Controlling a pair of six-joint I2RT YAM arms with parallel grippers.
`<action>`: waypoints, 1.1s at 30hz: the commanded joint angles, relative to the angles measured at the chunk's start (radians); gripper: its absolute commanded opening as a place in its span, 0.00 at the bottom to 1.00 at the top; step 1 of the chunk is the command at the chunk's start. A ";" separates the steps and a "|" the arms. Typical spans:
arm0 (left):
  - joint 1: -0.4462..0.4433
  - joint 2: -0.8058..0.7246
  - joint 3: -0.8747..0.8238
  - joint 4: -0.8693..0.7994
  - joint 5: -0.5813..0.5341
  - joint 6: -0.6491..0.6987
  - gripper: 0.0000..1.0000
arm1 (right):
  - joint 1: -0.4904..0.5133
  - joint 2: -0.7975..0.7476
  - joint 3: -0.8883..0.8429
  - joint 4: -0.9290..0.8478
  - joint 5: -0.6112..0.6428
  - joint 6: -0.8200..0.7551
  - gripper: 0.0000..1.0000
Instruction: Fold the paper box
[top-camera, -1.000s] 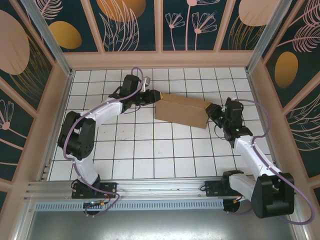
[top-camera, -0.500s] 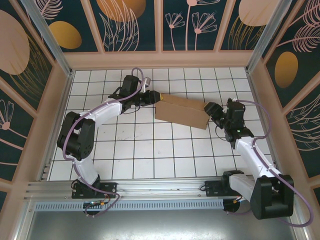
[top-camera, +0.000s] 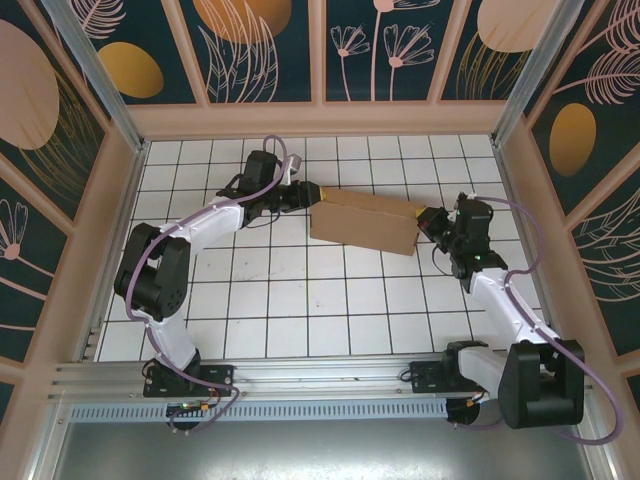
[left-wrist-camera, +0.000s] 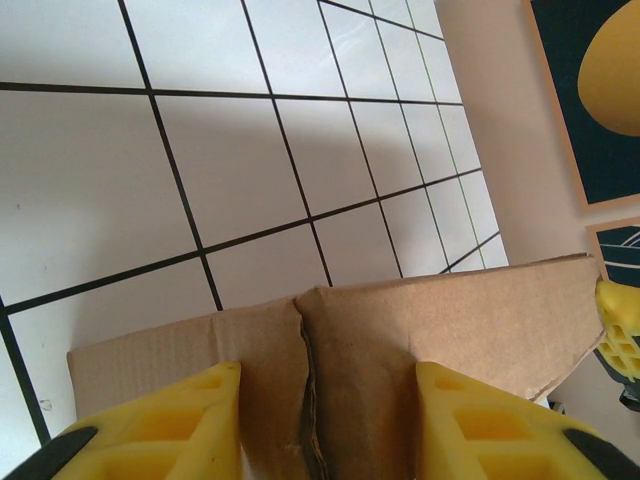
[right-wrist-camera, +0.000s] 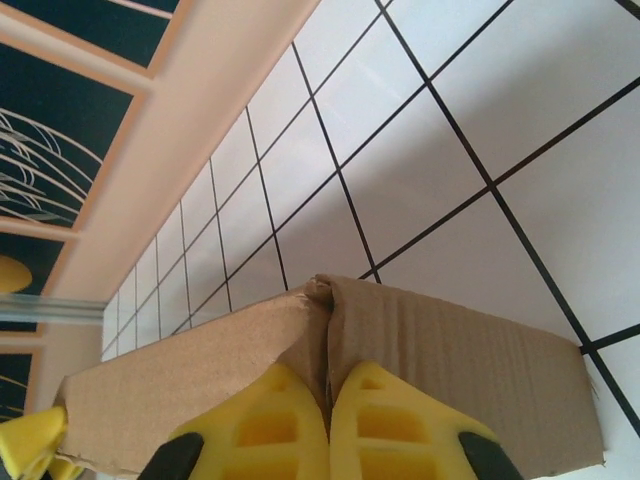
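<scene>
I log: paper box (top-camera: 362, 225) – matt brown corrugated cardboard, seam edges rough; left gripper fingers (left-wrist-camera: 150, 430) – yellow plastic, smooth, slight sheen; tiled tabletop (left-wrist-camera: 90, 200) – white, smooth, semi-gloss; front rail (top-camera: 300, 375) – brushed metal.

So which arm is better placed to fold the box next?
Probably right: the right gripper is shut on the paper box at its seam; the left gripper is open at the other end.
</scene>
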 joint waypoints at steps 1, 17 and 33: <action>-0.008 0.027 -0.034 -0.118 0.013 0.029 0.00 | -0.004 -0.017 -0.020 -0.031 -0.009 0.004 0.00; -0.008 0.017 -0.036 -0.097 0.020 0.014 0.27 | 0.013 -0.021 0.023 -0.050 -0.004 -0.078 0.68; -0.008 0.023 -0.034 -0.096 0.019 0.015 0.48 | 0.014 -0.017 0.027 -0.065 0.010 -0.097 0.12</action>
